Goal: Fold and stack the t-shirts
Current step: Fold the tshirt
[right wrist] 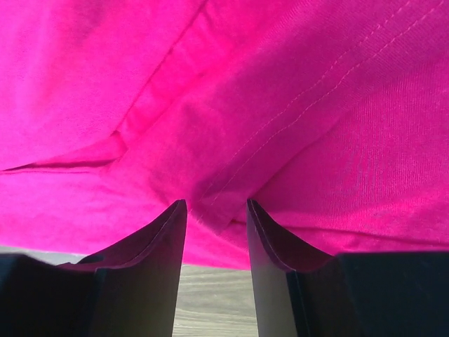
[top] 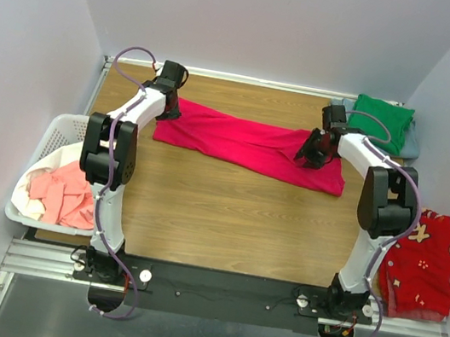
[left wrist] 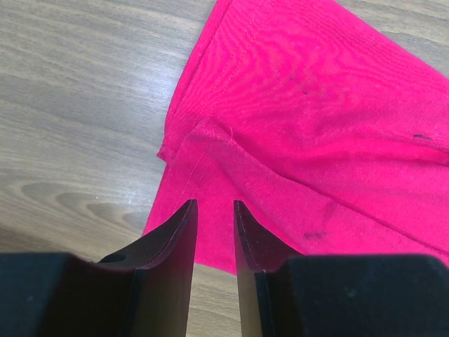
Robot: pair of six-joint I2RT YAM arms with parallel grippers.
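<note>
The crimson-pink t-shirt (top: 246, 144) lies as a long band across the far half of the wooden table. My left gripper (top: 170, 112) hovers at its left end. In the left wrist view the gripper (left wrist: 215, 205) is open by a narrow gap, above the shirt's (left wrist: 316, 105) hemmed corner. My right gripper (top: 307, 155) sits at the right end. Seen from the right wrist, that gripper (right wrist: 216, 203) is open, with a stitched fold of the shirt (right wrist: 210, 84) bunched just past its tips. A folded green t-shirt (top: 381, 121) rests on a grey-blue one (top: 413, 146) at the back right corner.
A white lattice basket (top: 50, 139) at the left table edge holds a salmon-pink shirt (top: 65, 194) and a white one (top: 27, 203). A red patterned cloth (top: 423, 262) lies at the right edge. Bare wood (top: 226, 212) spans the near half.
</note>
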